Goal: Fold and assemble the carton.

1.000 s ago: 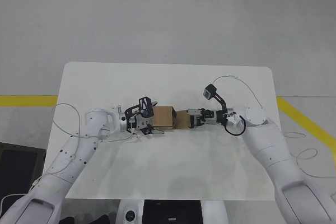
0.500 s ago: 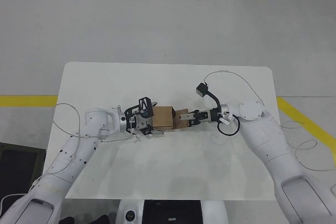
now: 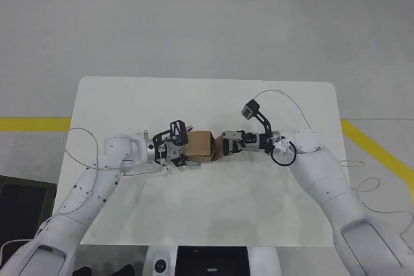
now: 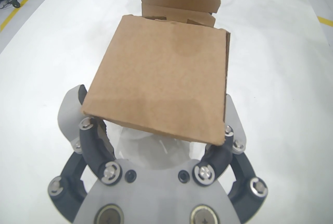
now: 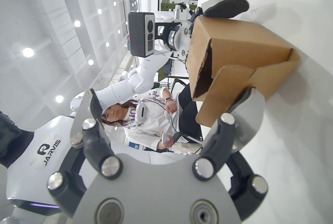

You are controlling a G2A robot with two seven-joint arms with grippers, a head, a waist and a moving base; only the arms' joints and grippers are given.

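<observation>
On the white table [image 3: 193, 214], just left of centre in the top view, the left gripper [image 3: 180, 148] is open around the carton's left end, a finger on each side. The carton lies mid-frame. Right of it, the right gripper [image 3: 225, 145] is spread wide, one finger just beside the end flap [image 4: 179, 2].

carton [image 3: 202, 145]: plain brown
desk [image 3: 124, 96]: white
floor [image 3: 193, 34]: grey with a yellow stripe
left gripper [image 4: 153, 118]: black and silver
</observation>
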